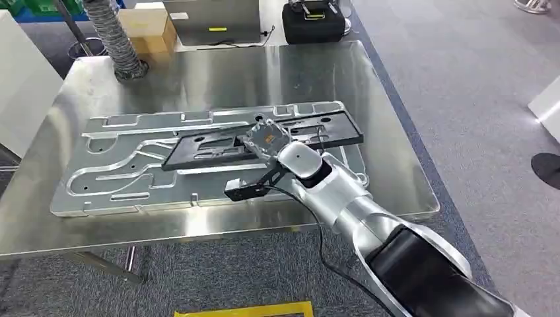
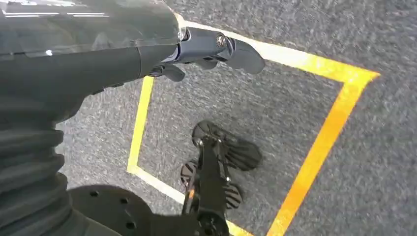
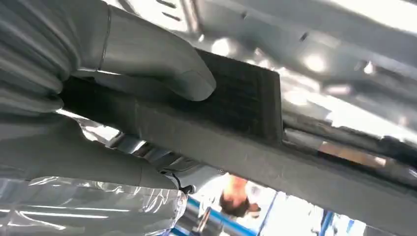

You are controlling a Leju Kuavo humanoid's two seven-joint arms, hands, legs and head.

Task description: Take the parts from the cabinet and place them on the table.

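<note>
The steel tabletop (image 1: 396,165) carries a large grey plate (image 1: 132,172), and the black part (image 1: 205,148) lies across it, long and flat. The right hand (image 1: 267,140) grips the part at its near edge, thumb (image 3: 162,64) pressed on the underside and fingers over the top. To finish well, I judge the part should settle flat before the fingers ease apart, then the hand should draw back level so nothing drags. Whether the part's gripped end fully rests yet is hard to tell. The left hand (image 2: 206,49) hangs over the floor, fingers loosely apart, holding nothing.
</note>
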